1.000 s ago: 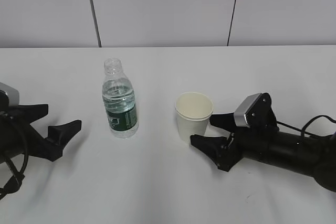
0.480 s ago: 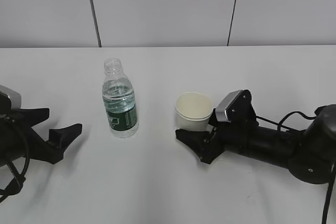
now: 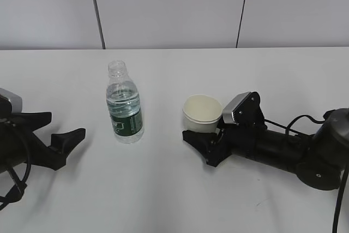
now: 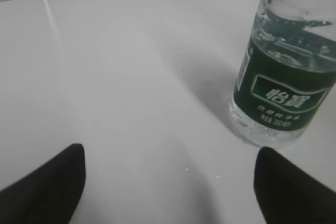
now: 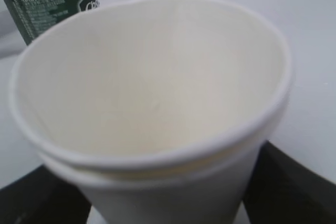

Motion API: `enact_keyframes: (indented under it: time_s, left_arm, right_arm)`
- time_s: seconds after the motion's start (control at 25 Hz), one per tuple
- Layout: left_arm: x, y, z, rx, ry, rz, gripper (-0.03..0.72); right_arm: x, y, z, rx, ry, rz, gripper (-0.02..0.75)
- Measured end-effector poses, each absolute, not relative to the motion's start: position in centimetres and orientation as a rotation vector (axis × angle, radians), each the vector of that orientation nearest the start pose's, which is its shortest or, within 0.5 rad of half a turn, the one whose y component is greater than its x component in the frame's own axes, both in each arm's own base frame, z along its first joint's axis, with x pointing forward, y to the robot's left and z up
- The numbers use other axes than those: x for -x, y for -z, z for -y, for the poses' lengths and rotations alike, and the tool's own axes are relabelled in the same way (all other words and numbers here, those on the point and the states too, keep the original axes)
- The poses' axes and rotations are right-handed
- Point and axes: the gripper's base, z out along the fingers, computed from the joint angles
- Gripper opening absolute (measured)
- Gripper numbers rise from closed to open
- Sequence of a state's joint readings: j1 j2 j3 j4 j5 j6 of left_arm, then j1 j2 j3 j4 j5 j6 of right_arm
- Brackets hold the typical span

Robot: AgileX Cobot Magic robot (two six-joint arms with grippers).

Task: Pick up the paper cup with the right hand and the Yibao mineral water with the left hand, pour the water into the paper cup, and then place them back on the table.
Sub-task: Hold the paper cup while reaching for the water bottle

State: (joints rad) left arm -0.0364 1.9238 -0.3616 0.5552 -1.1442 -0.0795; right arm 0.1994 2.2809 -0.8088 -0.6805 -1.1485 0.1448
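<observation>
The paper cup (image 3: pixel 202 114) stands on the white table (image 3: pixel 163 189) right of centre and is empty. My right gripper (image 3: pixel 203 132) lies low on the table with a finger on each side of the cup's lower wall. In the right wrist view the cup (image 5: pixel 152 87) fills the frame between the two black fingers (image 5: pixel 299 182), which lie against its sides. The Yibao mineral water (image 3: pixel 125 107), uncapped and partly full of water (image 3: pixel 124 101), stands left of the cup. My left gripper (image 3: pixel 64 125) is open and empty, left of the bottle (image 4: pixel 286 72) and apart from it.
A grey panelled wall (image 3: pixel 174 9) runs behind the table's far edge. The bottle's green label (image 5: pixel 52 3) shows behind the cup in the right wrist view. The right arm's cable (image 3: pixel 305 121) lies on the table at the right.
My right gripper slid left along the table until the cup sat between its fingers, then began to close on it; the cup shifted slightly. The left gripper stayed almost still.
</observation>
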Motion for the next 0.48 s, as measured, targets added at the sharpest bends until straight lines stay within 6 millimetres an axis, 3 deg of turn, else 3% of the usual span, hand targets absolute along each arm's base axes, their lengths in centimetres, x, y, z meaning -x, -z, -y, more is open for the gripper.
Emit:
enact_keyframes:
  time_s: [0.48]
  left_arm:
    - [-25.13, -9.63, 5.34, -0.529, 0.405, -1.863, 0.563]
  right_arm:
    - [-33.42, -4.48, -12.12, 0.749, -0.598, -1.734, 0.565]
